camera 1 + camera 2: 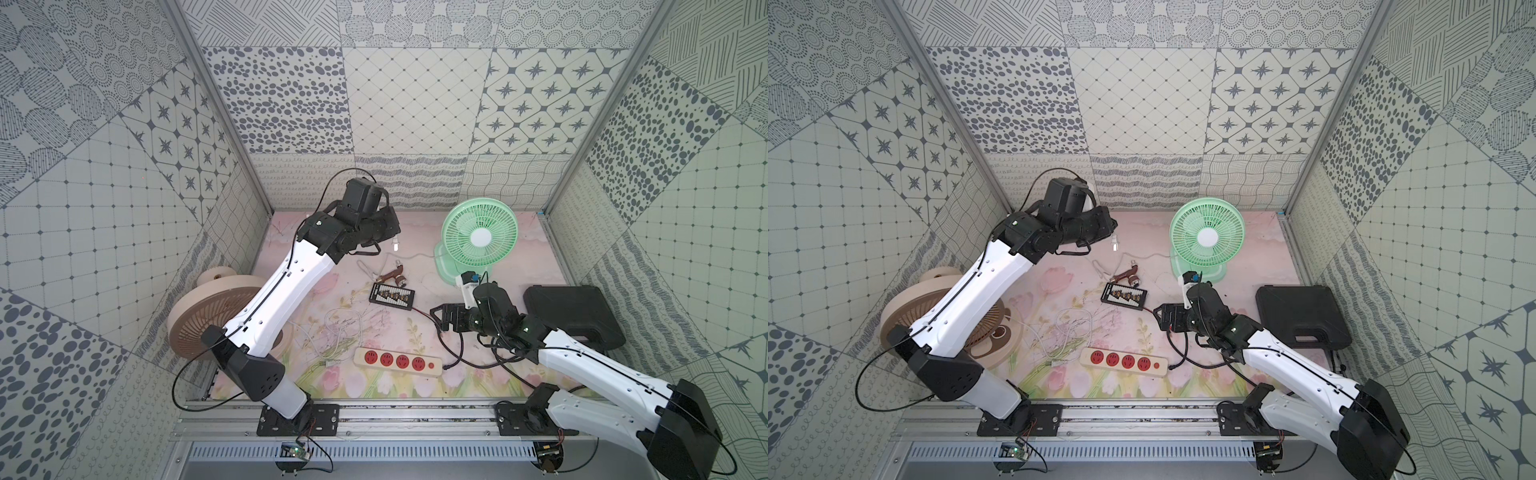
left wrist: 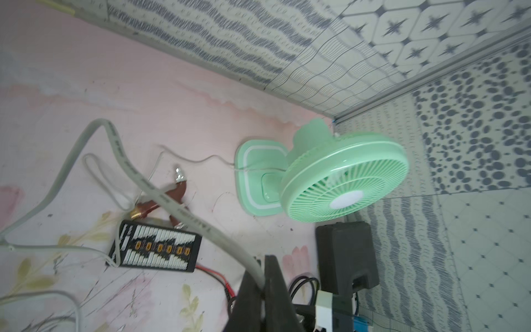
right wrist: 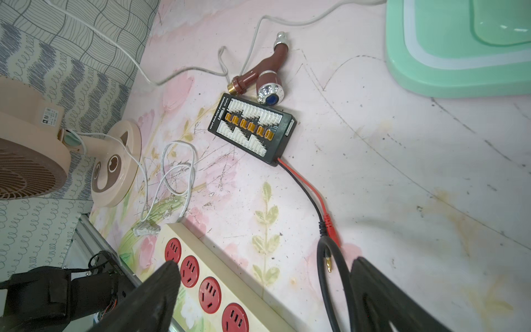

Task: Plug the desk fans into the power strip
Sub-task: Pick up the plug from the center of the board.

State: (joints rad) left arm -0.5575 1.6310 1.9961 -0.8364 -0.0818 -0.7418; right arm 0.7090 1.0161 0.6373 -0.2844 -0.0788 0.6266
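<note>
The green desk fan [image 1: 478, 237] [image 1: 1206, 237] [image 2: 344, 184] stands upright at the back right of the mat. Its thin white cord [image 2: 138, 175] runs left across the mat and up into my left gripper [image 1: 392, 235] [image 2: 263, 276], which is shut on it high above the back of the mat. The white plug [image 1: 395, 246] [image 1: 1115, 246] hangs just below the jaws. The cream power strip [image 1: 397, 361] [image 1: 1123, 361] [image 3: 209, 290], with its row of red sockets, lies near the front edge. My right gripper [image 1: 437, 320] [image 3: 265, 264] hovers open just right of the strip, holding nothing.
A beige fan [image 1: 216, 307] leans at the left wall, its white cord coiled [image 1: 340, 328] beside the strip. A small black board [image 1: 390, 296], a brown fitting [image 1: 395, 276], a black case [image 1: 573, 311] and the strip's black cord [image 1: 457, 353] also lie on the mat.
</note>
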